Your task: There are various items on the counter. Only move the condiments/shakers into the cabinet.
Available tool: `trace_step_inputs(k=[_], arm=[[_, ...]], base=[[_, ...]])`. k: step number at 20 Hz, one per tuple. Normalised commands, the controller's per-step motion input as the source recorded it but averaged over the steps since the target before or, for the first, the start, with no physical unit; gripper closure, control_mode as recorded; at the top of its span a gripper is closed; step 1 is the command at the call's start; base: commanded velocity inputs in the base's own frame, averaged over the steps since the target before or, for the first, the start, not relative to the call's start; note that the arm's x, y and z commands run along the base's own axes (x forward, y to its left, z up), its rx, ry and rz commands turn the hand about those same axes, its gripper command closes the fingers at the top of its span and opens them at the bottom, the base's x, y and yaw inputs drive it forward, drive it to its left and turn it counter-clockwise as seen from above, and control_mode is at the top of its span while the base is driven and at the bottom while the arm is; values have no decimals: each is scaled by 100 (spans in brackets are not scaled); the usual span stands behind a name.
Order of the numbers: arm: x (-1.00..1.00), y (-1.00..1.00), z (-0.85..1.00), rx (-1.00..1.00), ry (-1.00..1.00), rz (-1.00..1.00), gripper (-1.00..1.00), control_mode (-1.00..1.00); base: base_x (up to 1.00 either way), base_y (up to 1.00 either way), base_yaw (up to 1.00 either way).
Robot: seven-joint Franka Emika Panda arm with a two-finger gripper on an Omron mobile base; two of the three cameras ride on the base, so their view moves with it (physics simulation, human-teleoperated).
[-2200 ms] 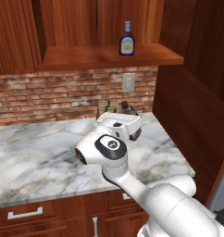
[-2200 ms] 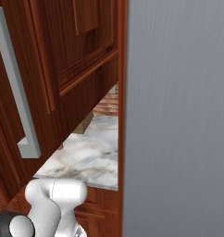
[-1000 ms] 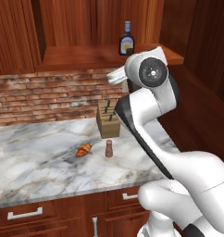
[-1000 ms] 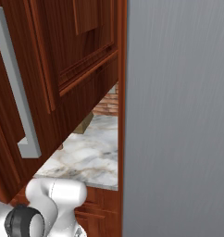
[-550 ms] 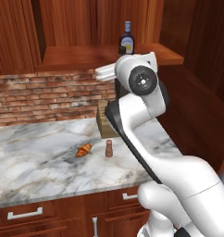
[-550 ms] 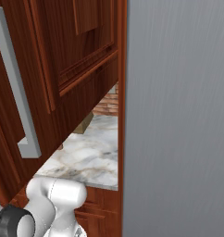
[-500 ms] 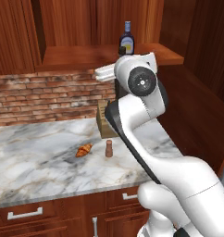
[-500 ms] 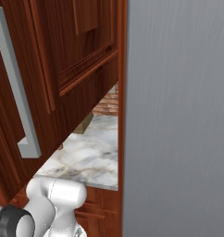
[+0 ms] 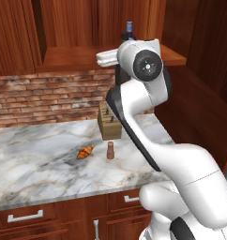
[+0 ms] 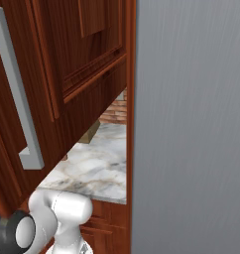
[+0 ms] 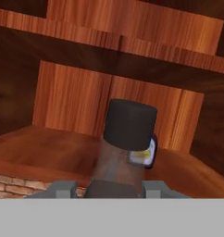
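Left base view, upper centre: white arm raised to the reddish-brown wooden cabinet (image 9: pixel 78 56); gripper (image 11: pixel 115 187) clamps the dark-brown black-capped bottle (image 11: pixel 124 139), blue yellow-labelled bottle (image 11: pixel 147 153) just behind.

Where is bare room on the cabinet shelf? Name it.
The reddish-brown wooden cabinet shelf lies bare left of the small dark-blue bottle. It is crowded at the right, where the gripper holds the dark-brown black-capped bottle just before the blue one.

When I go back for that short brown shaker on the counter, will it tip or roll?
The short brown shaker stands upright with a narrow base, so a sideways nudge could probably topple it. Being cylindrical, it would likely roll once down. It looks rigid, and the croissant lies apart from it, leaving room for a grasp.
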Motion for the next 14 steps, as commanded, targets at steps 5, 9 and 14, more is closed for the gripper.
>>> trace_step_inputs(k=[5, 9, 14], arm=[[32, 0, 1, 0, 0, 0, 100, -100], [42, 0, -1, 0, 0, 0, 100, -100], [41, 0, 8, 0, 0, 0, 100, -100]], base=[[0, 0, 0], [0, 0, 0], [0, 0, 0]])
